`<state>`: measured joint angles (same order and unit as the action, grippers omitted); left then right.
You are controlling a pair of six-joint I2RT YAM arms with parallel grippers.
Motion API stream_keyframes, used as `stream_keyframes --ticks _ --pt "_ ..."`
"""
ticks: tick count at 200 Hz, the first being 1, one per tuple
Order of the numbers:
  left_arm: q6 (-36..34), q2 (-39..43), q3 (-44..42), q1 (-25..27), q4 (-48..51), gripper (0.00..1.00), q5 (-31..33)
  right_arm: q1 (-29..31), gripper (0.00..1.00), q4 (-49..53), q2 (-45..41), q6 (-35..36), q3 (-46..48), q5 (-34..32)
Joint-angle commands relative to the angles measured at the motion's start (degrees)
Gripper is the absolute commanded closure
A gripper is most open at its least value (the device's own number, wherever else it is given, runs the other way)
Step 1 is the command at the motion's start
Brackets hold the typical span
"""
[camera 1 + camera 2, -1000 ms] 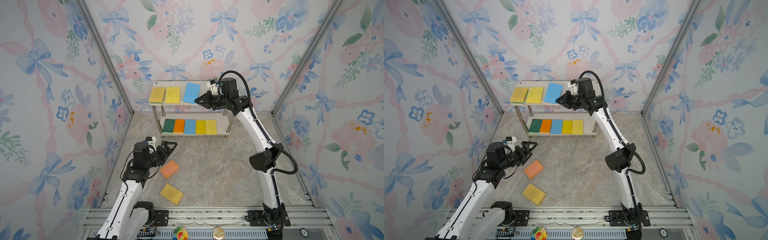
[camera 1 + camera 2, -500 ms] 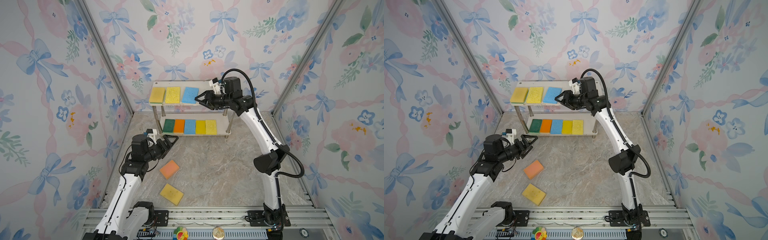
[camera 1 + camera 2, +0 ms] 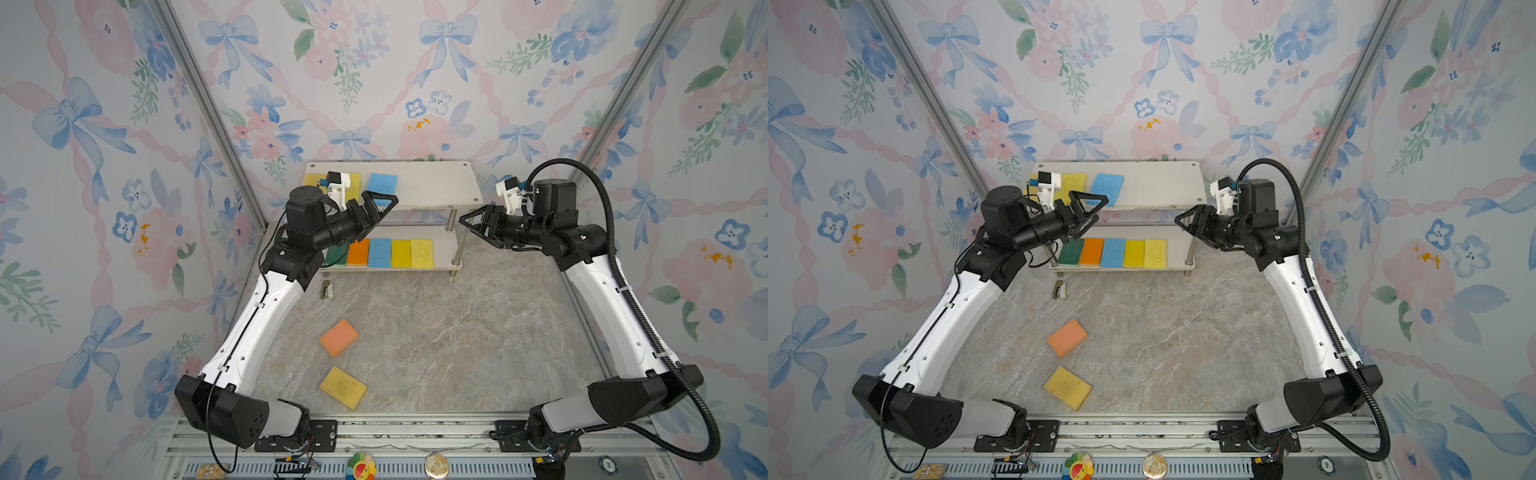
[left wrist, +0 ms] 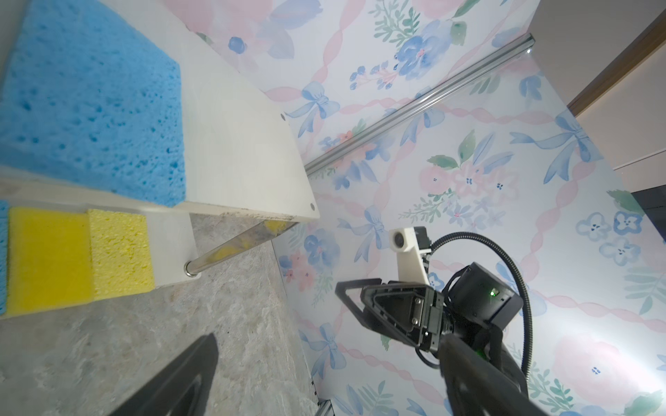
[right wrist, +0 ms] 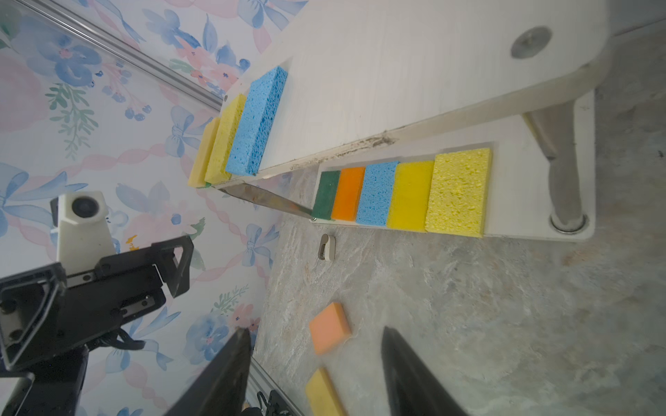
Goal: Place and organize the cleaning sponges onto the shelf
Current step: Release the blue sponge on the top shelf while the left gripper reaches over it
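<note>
Two floor sponges, right-wrist view

Bare stretch of top board beside blue sponge; lower board nearly full.

In both top views the left arm and its wrist camera cover the top board's left end, leaving the two yellow sponges as strips. In a top view the dark green sponge at the lower board's left end is half covered. A small pale object on the tabletop is too small to name. The left gripper shows in its wrist view as two blurred fingers, and the blue sponge runs off the picture. The right gripper's blurred fingers and the loose yellow sponge run off its wrist view.
</note>
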<state>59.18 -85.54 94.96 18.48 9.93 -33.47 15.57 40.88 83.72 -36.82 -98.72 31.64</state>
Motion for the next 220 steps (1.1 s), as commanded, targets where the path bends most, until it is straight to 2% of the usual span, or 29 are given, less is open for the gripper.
stream_keyframes --ticks 1,36,105,220 --pt "0.87 -7.2 8.67 0.79 0.17 0.03 -1.22 0.42 0.39 -0.43 -2.24 0.16 3.17 0.44" --pt "2.99 -17.36 21.71 1.1 0.17 0.02 -0.96 0.36 0.39 0.69 -4.19 0.62 5.31 0.33" --pt "4.06 -26.32 30.55 1.8 2.53 0.08 2.83 0.31 0.38 0.61 -3.85 2.78 5.62 1.04" --pt "5.25 -23.97 25.2 0.23 3.78 0.1 12.39 -1.7 0.38 0.26 -2.91 3.41 5.73 3.5"
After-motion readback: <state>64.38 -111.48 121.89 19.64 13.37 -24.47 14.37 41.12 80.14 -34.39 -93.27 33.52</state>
